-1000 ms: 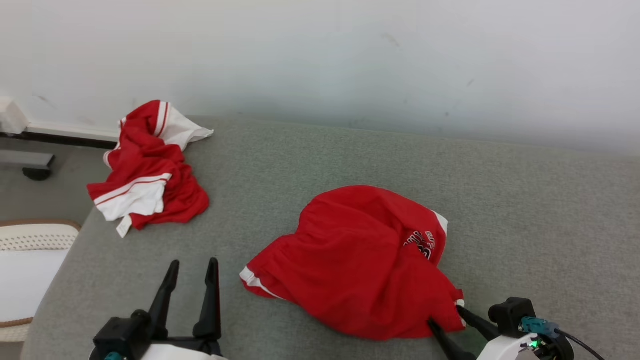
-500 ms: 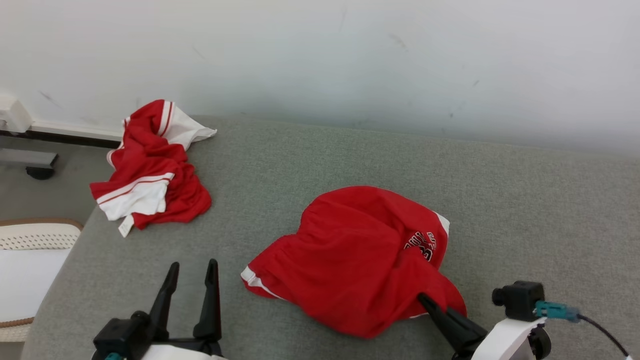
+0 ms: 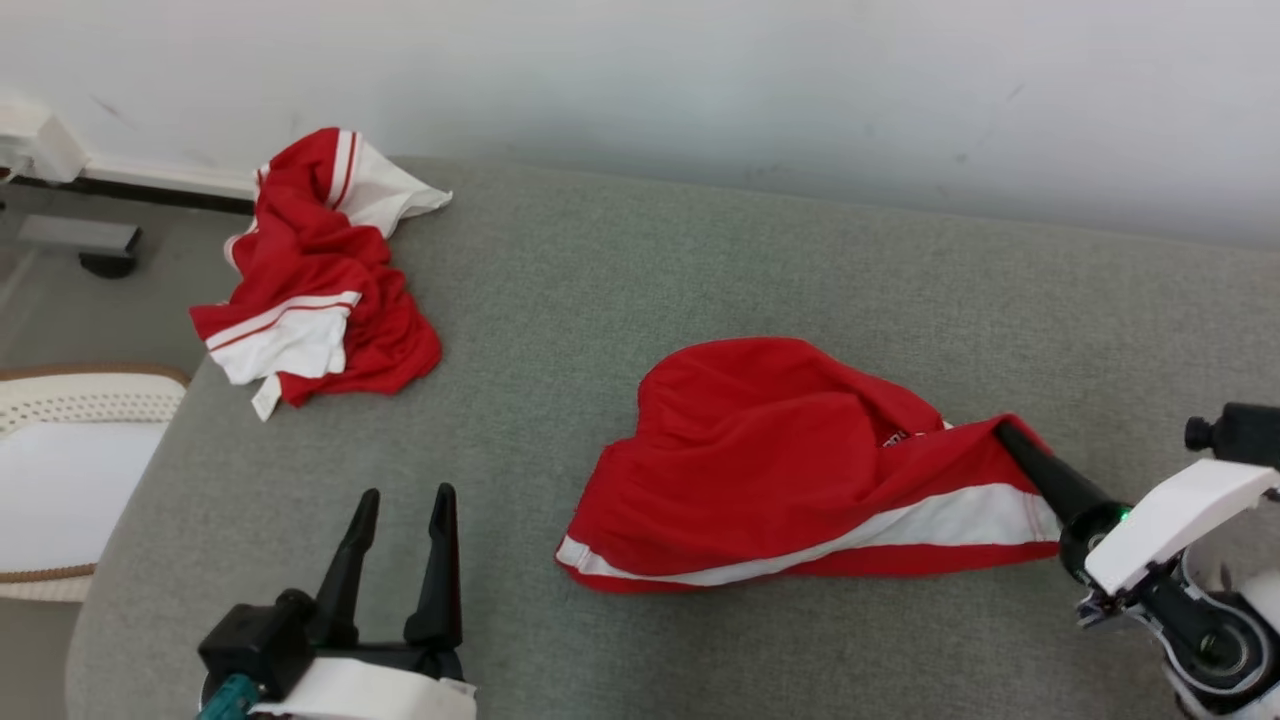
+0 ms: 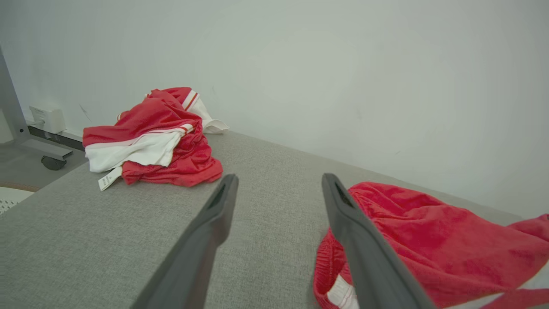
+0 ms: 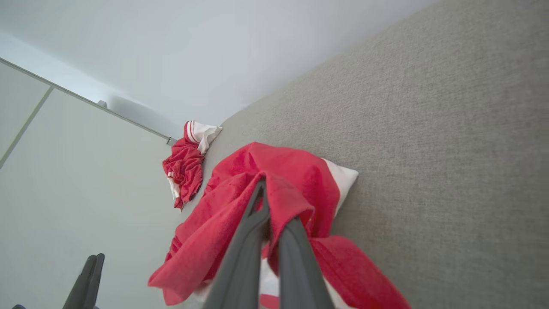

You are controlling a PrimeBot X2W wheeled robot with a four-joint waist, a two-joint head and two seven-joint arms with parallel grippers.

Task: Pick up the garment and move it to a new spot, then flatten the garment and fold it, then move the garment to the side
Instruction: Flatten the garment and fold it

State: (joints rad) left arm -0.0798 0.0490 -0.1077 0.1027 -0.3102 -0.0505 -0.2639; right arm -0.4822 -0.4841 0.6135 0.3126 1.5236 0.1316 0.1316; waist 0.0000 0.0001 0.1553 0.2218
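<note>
**Garment** (image 3: 800, 460): red shorts with a white side stripe, lying on the grey pad (image 3: 700, 270), centre-right in the head view. The long axis runs left to right across the frame and rises slightly towards the right. The left end is a white-edged hem at lower centre. The right end is drawn into a narrow point at middle right. The rounded, bunched bulk sits at the upper left of the piece, and the stripe follows its lower edge.

**Right gripper** (image 3: 1004, 430): jaws closed, pinching the pointed right end of the garment. In the right wrist view, red cloth drapes over and between the finger tips, and the rest spreads away beyond them. The pale forearm enters from the lower right edge of the head view. The fingers point to the upper left.

**Left gripper** (image 3: 408, 490): jaws spread apart and holding nothing, at lower left in the head view. The fingers point up the frame. The garment lies just right of it, apart from it.

**Second garment** (image 3: 310, 290): a red and white crumpled heap at upper left, near the wall (image 3: 640, 80).
</note>
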